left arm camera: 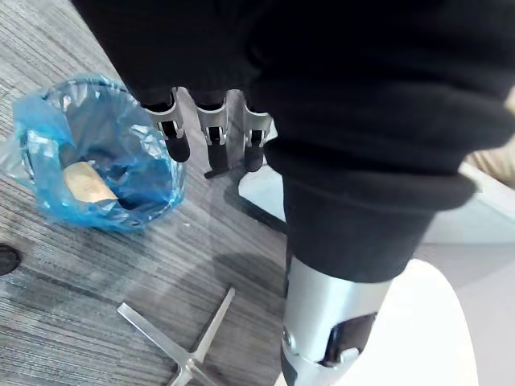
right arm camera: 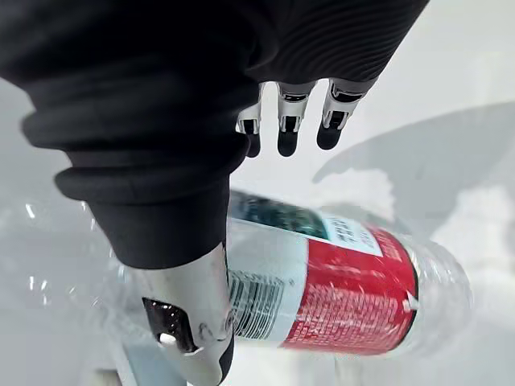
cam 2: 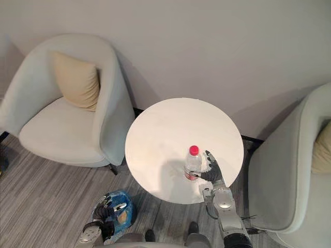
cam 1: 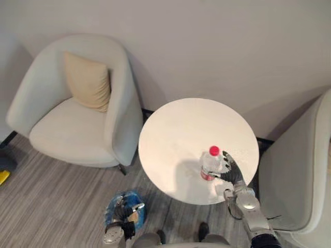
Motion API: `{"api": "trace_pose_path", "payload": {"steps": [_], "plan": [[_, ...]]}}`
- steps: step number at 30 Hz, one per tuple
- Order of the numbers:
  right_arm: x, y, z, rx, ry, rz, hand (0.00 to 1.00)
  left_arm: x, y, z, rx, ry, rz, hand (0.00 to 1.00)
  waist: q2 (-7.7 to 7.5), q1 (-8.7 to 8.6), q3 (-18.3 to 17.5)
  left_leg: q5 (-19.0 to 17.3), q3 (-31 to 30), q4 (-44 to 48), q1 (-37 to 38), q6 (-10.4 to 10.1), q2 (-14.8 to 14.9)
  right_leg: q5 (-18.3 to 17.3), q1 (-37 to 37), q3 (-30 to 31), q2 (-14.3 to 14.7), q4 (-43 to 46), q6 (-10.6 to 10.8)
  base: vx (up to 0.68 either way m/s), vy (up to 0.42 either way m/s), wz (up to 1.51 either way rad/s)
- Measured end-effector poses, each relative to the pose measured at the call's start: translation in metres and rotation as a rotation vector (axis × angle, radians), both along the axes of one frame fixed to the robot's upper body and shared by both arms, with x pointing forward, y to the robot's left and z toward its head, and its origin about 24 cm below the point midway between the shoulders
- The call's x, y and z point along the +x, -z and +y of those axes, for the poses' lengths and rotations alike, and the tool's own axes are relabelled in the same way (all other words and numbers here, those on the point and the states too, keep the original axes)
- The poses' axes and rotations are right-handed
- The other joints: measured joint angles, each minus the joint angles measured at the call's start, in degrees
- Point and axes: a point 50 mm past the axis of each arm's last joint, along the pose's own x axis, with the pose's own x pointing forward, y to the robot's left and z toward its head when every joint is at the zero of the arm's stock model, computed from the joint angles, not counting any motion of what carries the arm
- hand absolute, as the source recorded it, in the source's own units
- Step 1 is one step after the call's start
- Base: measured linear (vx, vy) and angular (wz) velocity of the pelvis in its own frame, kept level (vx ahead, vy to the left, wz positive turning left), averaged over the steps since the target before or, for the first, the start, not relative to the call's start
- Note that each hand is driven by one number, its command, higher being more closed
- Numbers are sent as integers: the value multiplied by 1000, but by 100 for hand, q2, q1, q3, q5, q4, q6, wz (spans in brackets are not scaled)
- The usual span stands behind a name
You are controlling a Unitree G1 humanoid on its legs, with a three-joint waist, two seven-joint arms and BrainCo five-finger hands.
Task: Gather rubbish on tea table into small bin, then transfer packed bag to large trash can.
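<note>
A clear plastic bottle (cam 1: 211, 164) with a red cap and red label stands upright near the front right of the round white tea table (cam 1: 176, 129). My right hand (cam 1: 232, 170) is open right beside it. In the right wrist view the thumb lies against the bottle (right arm camera: 338, 289) and the fingers (right arm camera: 288, 137) reach straight past it. On the floor at the lower left stands the small bin (cam 1: 126, 202), lined with a blue bag, with a beige scrap (left arm camera: 84, 181) inside. My left hand (cam 1: 122, 216) hovers over the bin's near edge with relaxed fingers (left arm camera: 213, 141), holding nothing.
A pale armchair (cam 1: 72, 129) with a beige cushion (cam 1: 88, 80) stands left of the table. A second pale armchair (cam 1: 300, 170) is close on the right. A wall runs behind. The table's metal cross foot (left arm camera: 189, 354) rests on the grey wood floor near the bin.
</note>
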Motion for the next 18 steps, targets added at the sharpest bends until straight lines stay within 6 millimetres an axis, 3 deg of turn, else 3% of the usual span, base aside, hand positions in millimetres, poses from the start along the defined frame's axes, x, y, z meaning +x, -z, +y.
{"api": "trace_pose_path", "payload": {"steps": [7,8,18], "plan": [[13,-3,9,-51,-38,-14,0,-15,8,-2,5,19,61,0,-70,7,81,230,-93,-355,-52,-79,-10,194,-79,-41,9,-209,-40,-127,-29,4],[18,-6,9,-58,-33,-27,100,-15,8,-3,3,24,61,0,-70,14,82,245,-91,-371,-146,-105,-12,191,-154,-39,7,-208,-38,-119,-22,-3],[68,-40,26,-56,-55,-147,100,-4,3,-5,4,31,19,0,27,176,322,385,-315,-356,-442,-80,-27,311,-344,-263,0,-304,-32,1,-15,12]]}}
